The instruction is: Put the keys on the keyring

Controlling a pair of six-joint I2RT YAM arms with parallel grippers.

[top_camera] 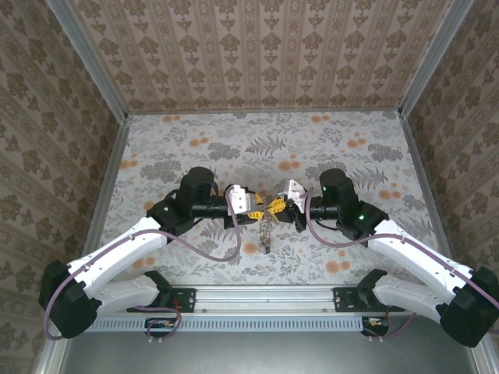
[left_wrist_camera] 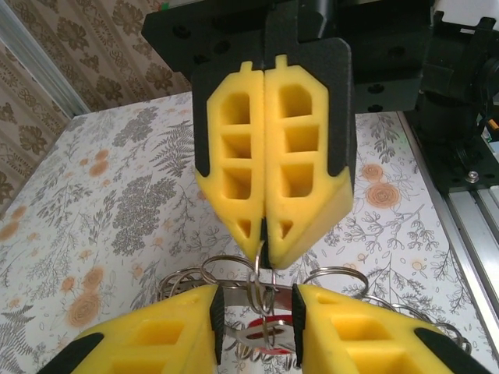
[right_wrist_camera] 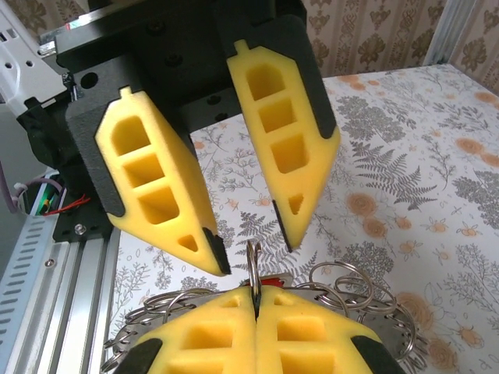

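Both grippers meet above the near middle of the table. My right gripper (right_wrist_camera: 256, 294) is shut, pinching a small split ring (right_wrist_camera: 253, 261) edge-on between its yellow fingertips. This ring belongs to the keyring (right_wrist_camera: 343, 284), a silvery tangle of loops and chain (top_camera: 267, 232) that hangs below the grippers. My left gripper (left_wrist_camera: 256, 300) faces it with its jaws partly apart. A key with a red head (left_wrist_camera: 265, 339) hangs beyond the empty pads, with a silver band just above it. In the left wrist view the right gripper (left_wrist_camera: 265, 255) points down into that gap.
The patterned table (top_camera: 351, 156) is walled in by wallpapered panels at the back and both sides. An aluminium rail (top_camera: 265, 294) with both arm bases runs along the near edge. The left arm's black body (right_wrist_camera: 117, 70) stands close ahead in the right wrist view.
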